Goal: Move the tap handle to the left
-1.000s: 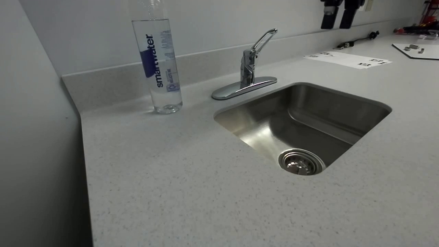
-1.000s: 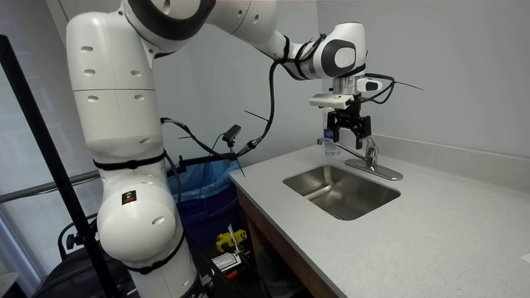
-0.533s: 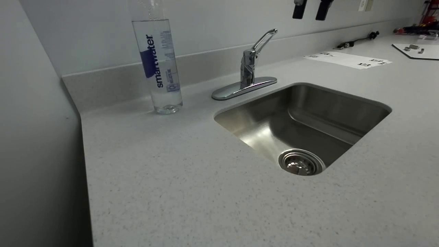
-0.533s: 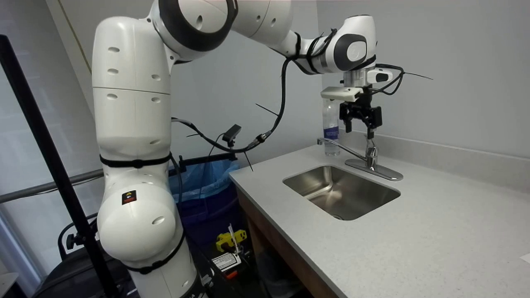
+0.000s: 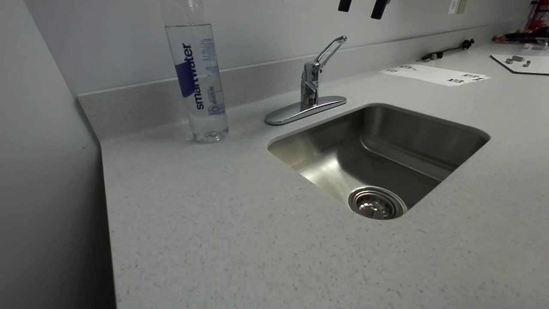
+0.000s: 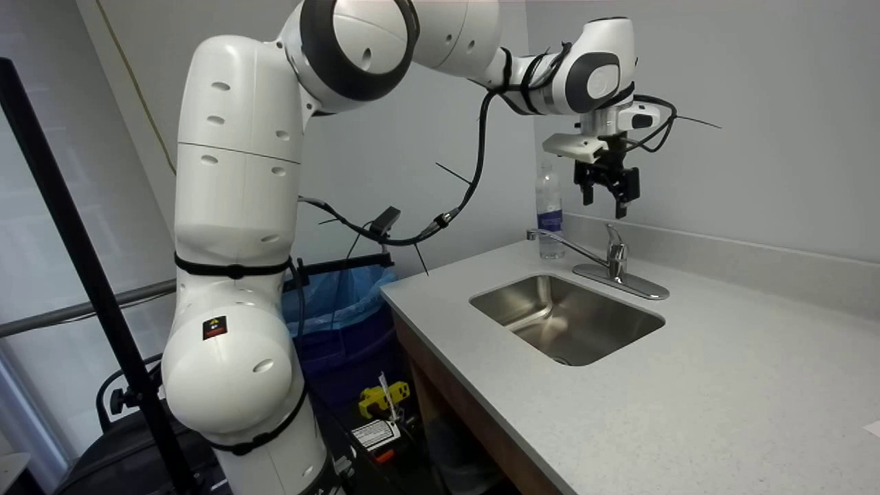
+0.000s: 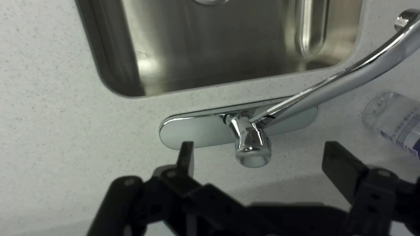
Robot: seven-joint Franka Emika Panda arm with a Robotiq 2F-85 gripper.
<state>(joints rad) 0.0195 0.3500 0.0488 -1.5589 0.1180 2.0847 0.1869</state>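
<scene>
Up above the tap handle (image 5: pixel 328 47), the fingers (image 7: pixel 343 168) stand spread wide, pinching nothing! And look at the shift by the gripper (image 6: pixel 605 205): a second ago a fingertip overlapped the handle in an exterior view, and now there's daylight between the two. It rides higher in both exterior views, too, and in one glance you see it has slid across until a fingertip hangs over the handle's tip, apart from it.

The handle itself? Hasn't budged! It slants upward from the top of the faucet body (image 5: pixel 309 86) just as it did a second ago, so on this evidence the turn is still to come, and I'd call this the lining-up. The wrist view shows the faucet body in the gap between the fingers, though where handle and body part there, I can't tell.

Next, I'd judge, comes a descent until one finger is beside the handle, then a sideways push; with this much slack, early travel may move nothing. Whose left is meant, nothing here settles. Careful of the spout (image 7: pixel 347 78), reaching out on the bottle's side: a low finger could snag it. Beyond the base plate (image 7: pixel 197 132) lies the sink (image 5: pixel 416 128), and the bottle (image 6: pixel 549 196) stands upright, apart from the tap.
</scene>
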